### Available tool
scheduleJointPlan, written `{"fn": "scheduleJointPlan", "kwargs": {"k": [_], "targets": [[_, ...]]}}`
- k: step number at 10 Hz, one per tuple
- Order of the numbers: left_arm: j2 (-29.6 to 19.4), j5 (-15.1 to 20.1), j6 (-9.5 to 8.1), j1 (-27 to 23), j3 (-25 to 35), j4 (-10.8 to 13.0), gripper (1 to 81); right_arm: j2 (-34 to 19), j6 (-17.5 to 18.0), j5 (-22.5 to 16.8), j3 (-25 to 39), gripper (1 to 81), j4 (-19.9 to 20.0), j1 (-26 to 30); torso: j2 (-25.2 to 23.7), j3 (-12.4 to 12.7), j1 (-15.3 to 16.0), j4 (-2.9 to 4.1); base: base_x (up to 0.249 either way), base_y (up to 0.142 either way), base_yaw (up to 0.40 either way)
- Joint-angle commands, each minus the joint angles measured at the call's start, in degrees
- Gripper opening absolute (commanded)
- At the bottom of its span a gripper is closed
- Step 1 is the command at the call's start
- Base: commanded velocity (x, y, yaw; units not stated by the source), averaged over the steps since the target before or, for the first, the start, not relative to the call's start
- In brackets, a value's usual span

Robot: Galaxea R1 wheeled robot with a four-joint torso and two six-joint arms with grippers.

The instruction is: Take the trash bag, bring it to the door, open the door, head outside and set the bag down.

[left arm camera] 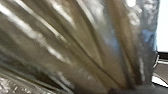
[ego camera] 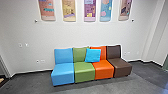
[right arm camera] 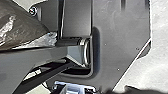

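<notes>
**Jaws hard to read, shiny brown plastic trash bag (left arm camera: 82,42) close at the left wrist**

Whether the left jaws are wide, narrow or clamped on the bag, I cannot tell; the same goes for the right jaws. The left wrist view shows the bag at close range, its glossy folds drawing together toward a dark part. The right wrist view shows part of the bag past an angular grey arm link (right arm camera: 40,60), with the robot's broad dark plate (right arm camera: 120,42) alongside; whether bag and link touch, I cannot tell.

The head view shows a row of 4 padded, armless seats along a plain white wall (ego camera: 67,32): light blue (ego camera: 62,72) at the left, then green (ego camera: 85,72), orange (ego camera: 103,70) and brown (ego camera: 120,66) at the right. A square bright-blue cushion (ego camera: 93,55) leans across the green and orange backrests. Above hang 5 coloured panels with printed patches. Straight ahead, the 4 seats stand in the way between the near grey floor (ego camera: 37,85) and the far wall.
</notes>
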Motion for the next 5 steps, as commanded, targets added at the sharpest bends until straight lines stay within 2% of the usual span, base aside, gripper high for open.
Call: {"fn": "scheduleJointPlan", "kwargs": {"k": [1, 5], "targets": [[-0.2, 5.3, 0.45, -3.1, 0.1, 0.2, 1.0, 0.1, -0.2, -4.0, 0.1, 81.1, -0.2, 3.2, 0.0, 0.0, 0.0, 0.00, 0.000, 0.000, -0.233], [0.0, 5.4, 0.53, -3.1, 0.1, 0.2, 1.0, -0.1, -0.1, -2.9, -0.1, 81.1, -0.2, 2.9, 0.0, 0.0, 0.0, 0.00, 0.000, 0.000, -0.268]]}}
